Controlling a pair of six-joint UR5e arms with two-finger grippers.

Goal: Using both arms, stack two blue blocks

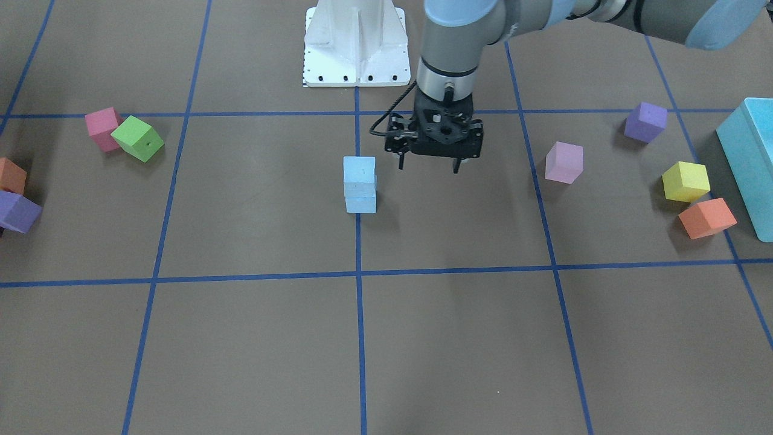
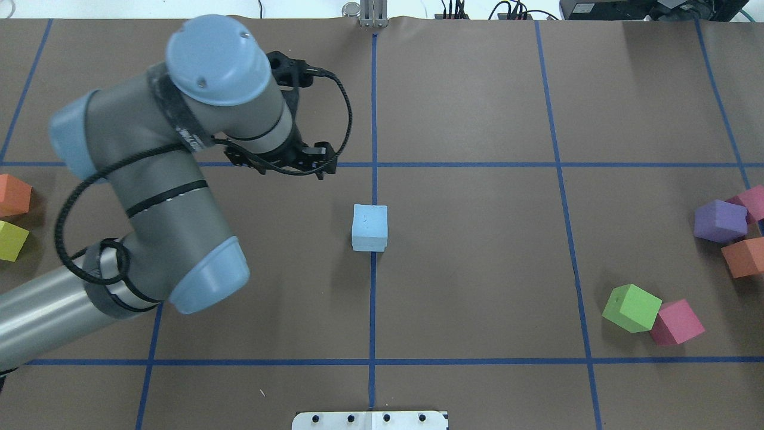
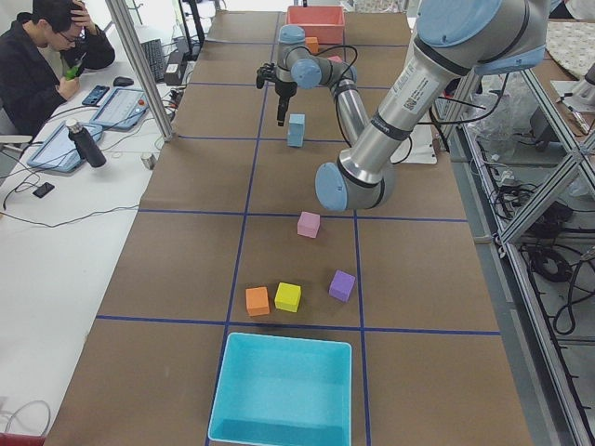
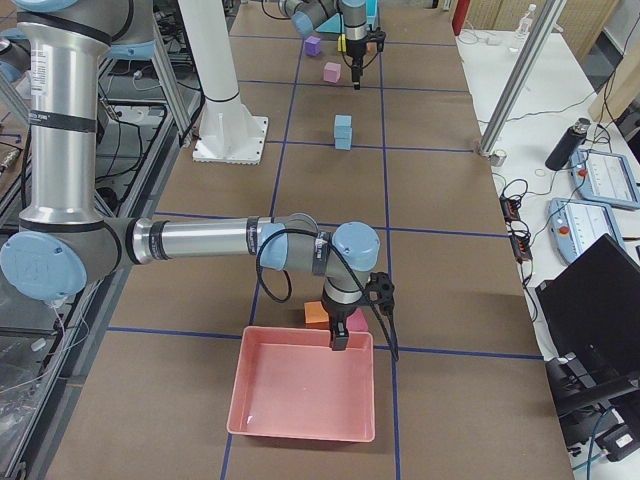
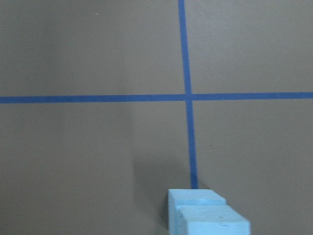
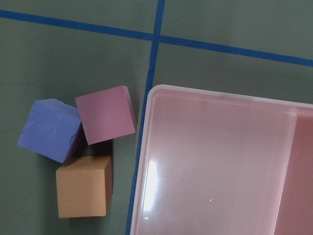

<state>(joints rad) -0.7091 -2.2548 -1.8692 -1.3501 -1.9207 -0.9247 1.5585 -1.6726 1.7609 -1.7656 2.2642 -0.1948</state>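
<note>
The two blue blocks stand stacked at the table's centre on a blue tape line, the upper block (image 1: 359,171) square on the lower block (image 1: 361,203). The stack also shows in the overhead view (image 2: 370,227) and at the bottom of the left wrist view (image 5: 208,218). My left gripper (image 1: 429,164) is open and empty, hovering beside the stack and apart from it. My right gripper (image 4: 340,340) shows only in the exterior right view, over the far rim of a pink tray. I cannot tell if it is open or shut.
Pink and green cubes (image 1: 124,136) lie on one side; pink (image 1: 564,162), purple, yellow and orange cubes (image 1: 706,217) and a teal box (image 1: 752,163) lie on the other. The white pedestal (image 1: 356,42) stands behind. The pink tray (image 6: 220,161) has three cubes (image 6: 105,115) beside it.
</note>
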